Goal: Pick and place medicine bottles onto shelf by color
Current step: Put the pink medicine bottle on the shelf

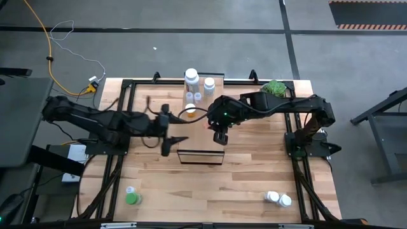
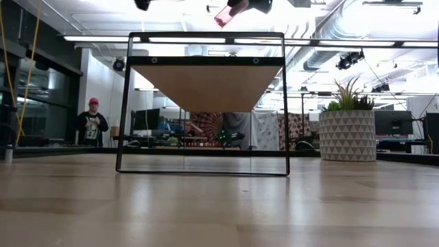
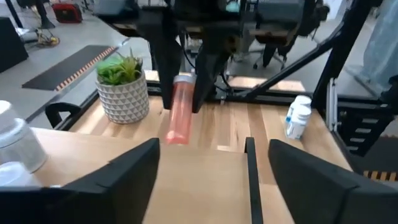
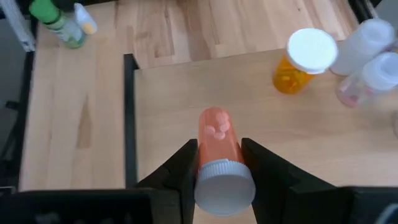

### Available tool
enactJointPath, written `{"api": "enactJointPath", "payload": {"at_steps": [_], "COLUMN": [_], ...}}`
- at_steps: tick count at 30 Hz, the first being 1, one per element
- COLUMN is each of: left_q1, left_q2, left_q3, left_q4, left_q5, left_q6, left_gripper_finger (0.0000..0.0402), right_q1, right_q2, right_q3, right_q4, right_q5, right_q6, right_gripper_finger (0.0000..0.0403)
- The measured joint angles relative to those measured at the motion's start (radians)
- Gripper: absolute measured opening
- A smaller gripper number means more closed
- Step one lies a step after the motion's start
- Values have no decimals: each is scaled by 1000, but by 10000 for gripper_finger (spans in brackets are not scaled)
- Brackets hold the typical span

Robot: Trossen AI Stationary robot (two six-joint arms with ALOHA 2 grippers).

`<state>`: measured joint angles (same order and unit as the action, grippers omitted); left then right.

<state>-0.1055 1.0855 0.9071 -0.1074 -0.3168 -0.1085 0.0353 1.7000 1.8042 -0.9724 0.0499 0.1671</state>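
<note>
Clamped tight between the right gripper's (image 4: 217, 163) two dark fingers, right up against the wrist lens, is a red-orange bottle (image 4: 216, 146), grey cap toward the camera and its long axis running out ahead, pills showing through the far end. That's a firm grasp on the body just below the cap. From the table-top camera the same bottle (image 2: 226, 12) hangs tilted above the shelf (image 2: 206, 86), clear of the plank, not touching it.

Moving outward: beneath the bottle lies bare pale wood, and further along the plank stands an orange bottle with a white cap (image 4: 300, 60), upright, with pale translucent bottles (image 4: 368, 68) just beyond it. So the colour match sits ahead and off to one side of the jaws, and the right arm is about as near to it as the left. My read: the bottle needs tipping upright and setting down beside that orange one.

Over to the left gripper (image 1: 166, 138): it hovers by the shelf's near end, jaws spread wide and empty, watching the held bottle (image 3: 180, 109) from across the plank.

Further out on the tabletop, a green bottle (image 1: 131, 197) waits at the near-left corner and two white bottles (image 1: 278, 198) at the near-right. A potted plant (image 1: 275, 87) stands at the far right corner.
</note>
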Motion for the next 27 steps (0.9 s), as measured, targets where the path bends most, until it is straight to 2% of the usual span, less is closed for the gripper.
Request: {"api": "enactJointPath", "payload": {"at_steps": [4,9,18,23,27], "left_q1": [0,5,17,20,20], "left_q2": [126,248,350,351,351], "left_q3": [70,150,213,213,212], "left_q4": [0,1,1,-29,-31], "left_q5": [-44,-104,-91,-87,-80], "left_q6": [19,34,8,-55,-63], "left_gripper_finger": [320,325,325,307,264], "right_q1": [0,2,28,34,33], "right_q2": [0,0,-1,-1,-1], "right_q3": [0,-1,-1,-1,-1], "right_q4": [17,40,59,67,68], "right_q5": [-24,-75,-84,-84,-80], "right_q6": [-12,-18,-67,-71,-83], "right_gripper_finger": [103,103,103,103,103]}}
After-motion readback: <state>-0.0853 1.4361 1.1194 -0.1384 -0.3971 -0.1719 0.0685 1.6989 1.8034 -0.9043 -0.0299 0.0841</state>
